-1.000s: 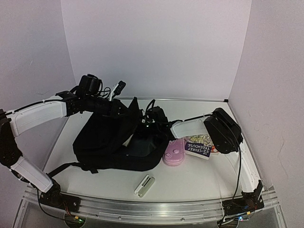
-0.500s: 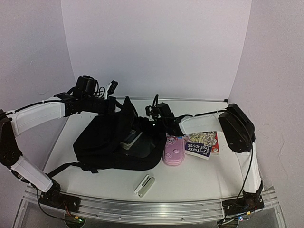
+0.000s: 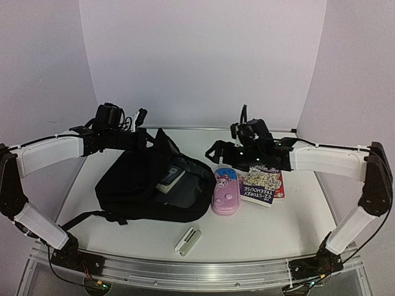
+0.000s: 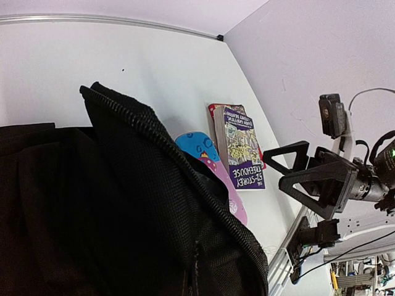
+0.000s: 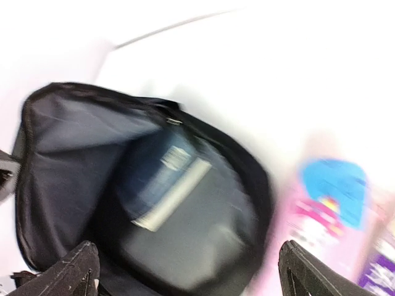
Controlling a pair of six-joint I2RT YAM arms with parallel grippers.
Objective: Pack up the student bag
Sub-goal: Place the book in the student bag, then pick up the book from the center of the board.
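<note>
The student bag (image 3: 133, 185) lies left of centre, a big black backpack with its mouth open and the grey lining (image 5: 68, 142) showing. Inside rests a navy book with a white edge (image 3: 170, 179), blurred in the right wrist view (image 5: 166, 179). My left gripper (image 3: 147, 138) is shut on the bag's top flap (image 4: 154, 160) and holds it raised; the fabric hides its fingers in its own view. Up and to the right of the bag's mouth, my right gripper (image 3: 216, 152) hangs open and empty, also visible from the left wrist (image 4: 271, 174).
A pink pencil case (image 3: 226, 191) lies right beside the bag, and a purple-covered book (image 3: 262, 185) lies right of that. A small white object (image 3: 187, 240) sits near the front edge. Walls close the back and both sides.
My right gripper has opened, left the navy book in the bag, and drawn back up and to the right. The left gripper still holds the flap, shifted slightly left.
</note>
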